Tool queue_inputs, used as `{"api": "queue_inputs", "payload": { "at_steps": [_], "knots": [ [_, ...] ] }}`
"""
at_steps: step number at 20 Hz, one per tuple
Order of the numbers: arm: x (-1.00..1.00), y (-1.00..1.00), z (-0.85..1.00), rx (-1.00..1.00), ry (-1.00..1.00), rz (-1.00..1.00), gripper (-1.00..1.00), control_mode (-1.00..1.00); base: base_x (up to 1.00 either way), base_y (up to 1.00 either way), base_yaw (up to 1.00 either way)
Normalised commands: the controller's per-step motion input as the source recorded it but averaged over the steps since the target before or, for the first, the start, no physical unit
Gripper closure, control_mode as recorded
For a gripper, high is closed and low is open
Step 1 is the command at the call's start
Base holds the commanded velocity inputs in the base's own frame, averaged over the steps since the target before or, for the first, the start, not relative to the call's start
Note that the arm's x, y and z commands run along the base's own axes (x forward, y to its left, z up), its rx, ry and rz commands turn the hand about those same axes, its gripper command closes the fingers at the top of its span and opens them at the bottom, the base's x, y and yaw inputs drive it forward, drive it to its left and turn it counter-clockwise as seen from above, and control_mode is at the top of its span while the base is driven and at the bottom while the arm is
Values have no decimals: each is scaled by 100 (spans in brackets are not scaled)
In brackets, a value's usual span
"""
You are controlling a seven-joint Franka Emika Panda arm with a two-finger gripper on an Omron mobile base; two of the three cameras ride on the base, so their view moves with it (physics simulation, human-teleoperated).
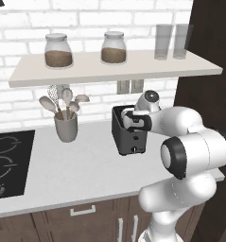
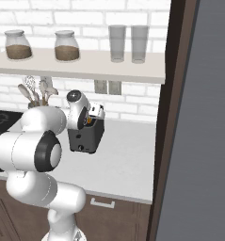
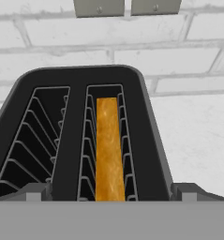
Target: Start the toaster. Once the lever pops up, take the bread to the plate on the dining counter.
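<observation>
Directly above the toaster (image 3: pixel 76 140), the released gripper (image 3: pixel 111 196) straddles the bread (image 3: pixel 108 150); descending off-line could jam fingertips (image 3: pixel 33 192) against slot wires.

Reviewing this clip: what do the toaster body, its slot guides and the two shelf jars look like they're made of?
The toaster looks like matte dark grey plastic or painted metal: even tone, no sharp glints. Its slot guides read as thin bare wire, pale grey lines. The bread sits in one slot. The jars look like clear glass, their brown contents showing through, with grey lids, material uncertain.
</observation>
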Motion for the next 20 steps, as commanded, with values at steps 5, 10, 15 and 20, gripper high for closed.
{"api": "queue_inputs", "payload": {
  "at_steps": [5,10,15,20],
  "knots": [
    [0,0,0,0,0,0,-100,-100,0,0,0],
    [0,0,0,0,0,0,-100,-100,0,0,0],
    [0,0,0,0,0,0,-100,-100,0,0,0],
    [0,0,0,0,0,0,-100,-100,0,0,0]
  ]
}}
